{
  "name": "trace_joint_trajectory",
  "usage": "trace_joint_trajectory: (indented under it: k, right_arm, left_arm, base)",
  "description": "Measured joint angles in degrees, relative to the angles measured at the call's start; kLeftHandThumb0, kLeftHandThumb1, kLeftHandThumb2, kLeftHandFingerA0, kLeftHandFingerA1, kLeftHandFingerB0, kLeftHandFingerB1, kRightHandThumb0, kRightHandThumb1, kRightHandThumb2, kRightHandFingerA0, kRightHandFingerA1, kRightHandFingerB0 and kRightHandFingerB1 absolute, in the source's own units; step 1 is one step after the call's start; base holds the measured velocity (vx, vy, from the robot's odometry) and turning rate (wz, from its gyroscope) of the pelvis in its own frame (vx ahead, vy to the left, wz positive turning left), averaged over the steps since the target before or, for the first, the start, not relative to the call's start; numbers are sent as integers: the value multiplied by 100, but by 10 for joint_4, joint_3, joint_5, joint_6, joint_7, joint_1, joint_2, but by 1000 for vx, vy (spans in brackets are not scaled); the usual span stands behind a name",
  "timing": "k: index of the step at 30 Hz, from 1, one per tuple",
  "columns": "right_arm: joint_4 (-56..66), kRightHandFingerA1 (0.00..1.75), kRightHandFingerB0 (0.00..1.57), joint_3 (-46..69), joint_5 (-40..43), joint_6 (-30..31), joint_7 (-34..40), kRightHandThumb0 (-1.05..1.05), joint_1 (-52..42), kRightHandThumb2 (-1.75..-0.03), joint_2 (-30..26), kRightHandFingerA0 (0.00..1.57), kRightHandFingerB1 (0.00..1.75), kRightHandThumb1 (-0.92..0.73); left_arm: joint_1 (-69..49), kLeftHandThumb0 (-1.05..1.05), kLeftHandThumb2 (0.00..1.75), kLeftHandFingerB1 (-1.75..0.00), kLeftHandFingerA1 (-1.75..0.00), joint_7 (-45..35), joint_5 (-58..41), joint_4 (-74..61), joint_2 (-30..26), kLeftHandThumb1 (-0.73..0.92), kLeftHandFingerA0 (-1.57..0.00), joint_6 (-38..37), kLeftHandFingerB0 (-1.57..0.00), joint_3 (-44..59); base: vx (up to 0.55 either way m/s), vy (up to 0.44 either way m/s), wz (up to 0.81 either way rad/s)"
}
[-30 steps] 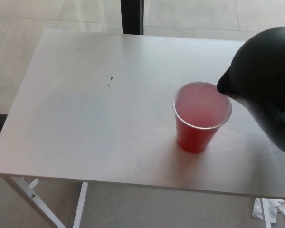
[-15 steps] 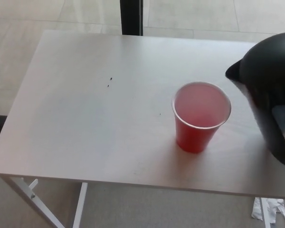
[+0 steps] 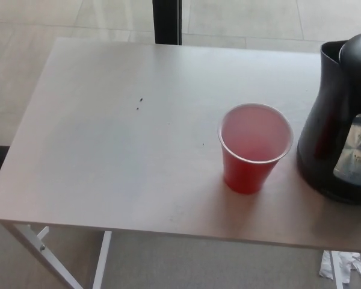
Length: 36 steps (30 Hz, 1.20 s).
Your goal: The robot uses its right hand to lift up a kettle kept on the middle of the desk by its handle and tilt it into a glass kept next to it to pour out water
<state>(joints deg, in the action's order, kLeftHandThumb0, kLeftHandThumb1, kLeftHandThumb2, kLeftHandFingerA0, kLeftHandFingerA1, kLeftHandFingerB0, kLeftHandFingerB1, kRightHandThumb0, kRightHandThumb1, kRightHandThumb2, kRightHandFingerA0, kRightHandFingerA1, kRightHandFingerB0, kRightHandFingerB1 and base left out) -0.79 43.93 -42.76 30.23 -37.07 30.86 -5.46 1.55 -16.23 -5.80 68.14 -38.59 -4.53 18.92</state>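
Head view: white desk point(image 3: 108, 156), 2 tiny dark specks toward its far-left half. Red cup point(image 3: 255, 147) stands upright nearer the desk's front edge, right of centre — pale pinkish inside. Just beside it, at the desk's right edge, black kettle point(image 3: 340, 120) stands upright on the surface, spout at top left, clear level window facing front. Neither robot hand shows — hand state cannot be told.

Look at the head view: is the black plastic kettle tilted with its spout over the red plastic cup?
No, the black plastic kettle stands upright on the white table, beside the red plastic cup, its spout clear of the rim.
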Motion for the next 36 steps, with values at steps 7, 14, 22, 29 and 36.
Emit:
trace_joint_trajectory:
  k: [7,14,22,29,36]
  right_arm:
    - [-36,175,88,41,55,-2,27,-22,-18,-111,10,101,153,-58]
    - [-71,121,67,41,113,-9,37,-42,-53,-59,9,91,45,-59]
    - [-88,8,0,-18,174,-25,3,-87,-118,-81,-32,0,0,-52]
    - [-83,0,0,-87,229,-65,-34,-92,-164,-58,-99,0,0,-55]
    - [-76,0,0,-97,281,-108,-19,-91,-187,-72,-122,0,0,-50]
  left_arm:
    - [0,-79,71,-53,-56,0,0,1,2,92,-73,0,-57,0]
    - [1,-80,70,-53,-55,0,0,2,2,92,-72,0,-56,0]
    - [1,-80,69,-53,-54,0,0,3,1,92,-69,0,-56,2]
    - [1,-82,69,-52,-56,0,0,3,1,92,-71,0,-56,4]
    - [-1,-80,70,-52,-56,0,0,5,0,92,-72,-1,-57,7]
  base:
    - [0,0,0]
    - [0,0,0]
    - [0,0,0]
    - [0,0,0]
    - [0,0,0]
